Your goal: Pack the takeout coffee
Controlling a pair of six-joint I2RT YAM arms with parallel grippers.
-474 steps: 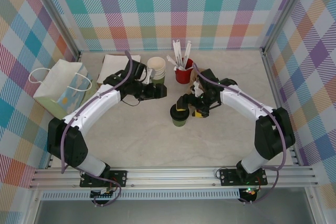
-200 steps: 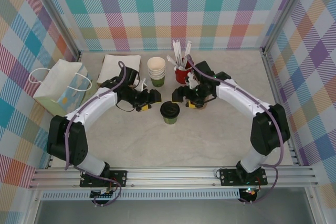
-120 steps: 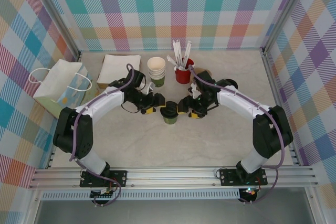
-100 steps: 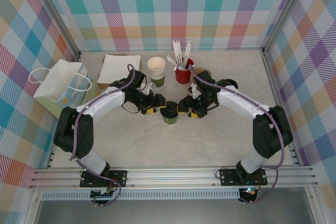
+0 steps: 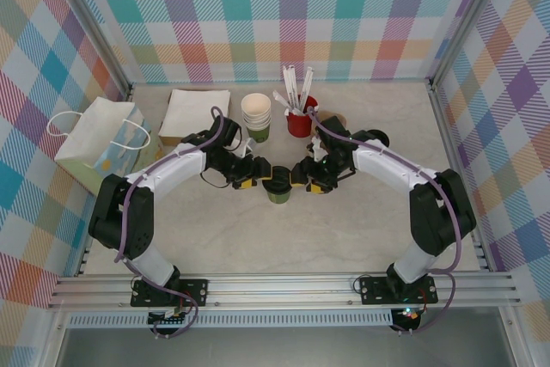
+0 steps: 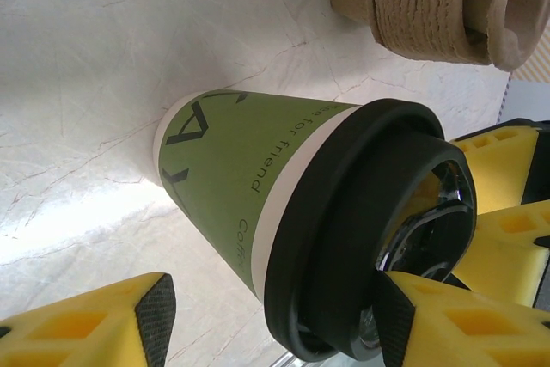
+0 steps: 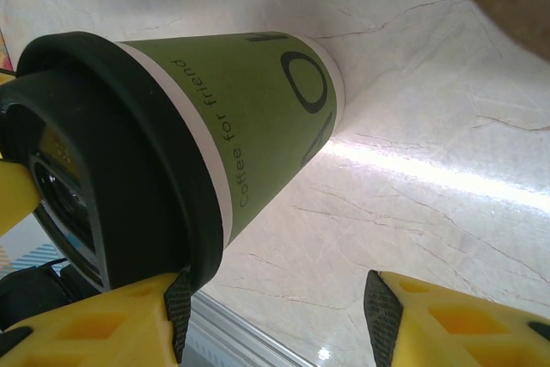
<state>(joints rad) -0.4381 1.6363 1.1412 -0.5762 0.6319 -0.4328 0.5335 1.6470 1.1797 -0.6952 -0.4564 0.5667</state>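
At the far left of the surface [image 5: 361,229] sits a paper bag [image 5: 101,145] with looped handles, well apart from the action. It is presumably where the drink is meant to end up.

The left tool [image 5: 254,175] lies just beside the takeout coffee [image 5: 277,185], on the coffee's left. In its wrist view its yellow fingers [image 6: 112,324] stand moderately wide. One pad sits clear of the green wall and the other is close against the black lid's rim, so nothing is clamped.

The coffee stands upright at mid-surface, lid on, in front of the stack of lidless cups [image 5: 256,115] and the red holder [image 5: 301,121].

On its right, the right tool [image 5: 302,180] mirrors the left. Its jaws are apart, with one pad at the lid's edge and the other off the cup.

I judge the step to be both tools pressing the lid down, with the cup bracketed but not yet held. Next, one tool should close squarely on the paper wall below the lid, gently enough not to crush it. The other needs to back away before the lift and the carry left to the bag.
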